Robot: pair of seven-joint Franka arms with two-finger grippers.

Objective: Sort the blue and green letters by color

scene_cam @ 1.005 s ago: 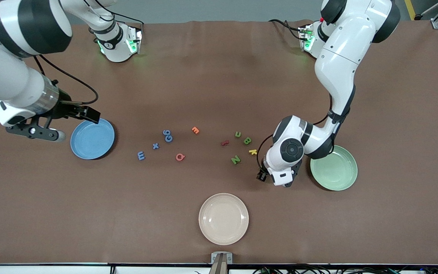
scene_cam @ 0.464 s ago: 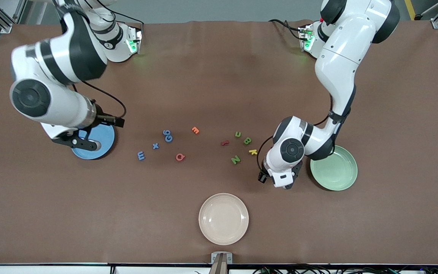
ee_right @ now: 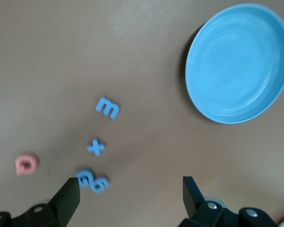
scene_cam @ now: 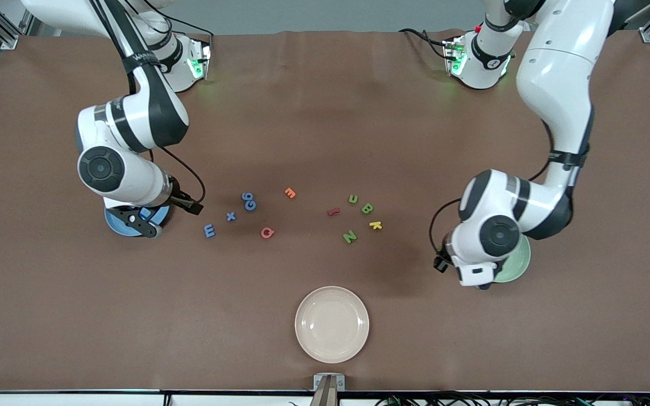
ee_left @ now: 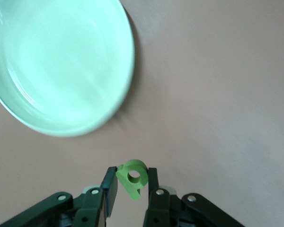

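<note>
With my left tool (ee_left: 129, 187) clamped on a green P (ee_left: 132, 177) beside the green plate (ee_left: 61, 66) to drop it there, my right tool (ee_right: 131, 198) hangs spread beside the blue plate (ee_right: 239, 61), near 4 blue letters (ee_right: 95, 147).

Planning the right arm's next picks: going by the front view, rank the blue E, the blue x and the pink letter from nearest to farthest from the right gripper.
The right gripper hangs beside the blue plate, jaws open.
1. Blue E, nearest, toward the right arm's end of the letters.
2. Blue x, next, beside the blue G and 6.
3. Pink letter, farthest, toward the table's middle.
</note>
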